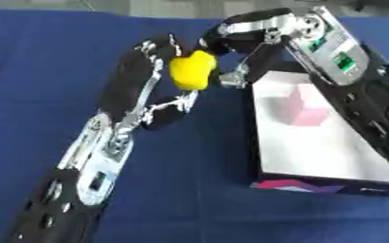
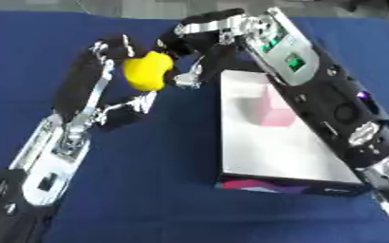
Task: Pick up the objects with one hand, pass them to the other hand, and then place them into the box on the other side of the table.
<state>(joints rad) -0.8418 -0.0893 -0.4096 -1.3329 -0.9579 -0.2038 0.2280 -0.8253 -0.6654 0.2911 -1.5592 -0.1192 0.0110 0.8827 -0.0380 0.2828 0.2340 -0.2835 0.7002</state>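
Left eye view: one blue cloth-covered table (image 1: 48, 71) is seen, then one shallow white-floored box (image 1: 314, 147) holding one pink block (image 1: 307, 110). One rounded yellow object (image 1: 191, 70) is pinched between curled left hand (image 1: 152, 57) and right hand (image 1: 231, 40).

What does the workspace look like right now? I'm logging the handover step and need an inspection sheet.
Surface: table under a blue cloth.
Job's things: yellow object held in the air between both hands; pink block lying in the white box on the right side.
Clutter: nothing seen.
Hands: left hand and right hand both touch the yellow object, left of the box; which one bears it is unclear.
Cables: nothing seen.
Surroundings: grey strip beyond the table's far edge.
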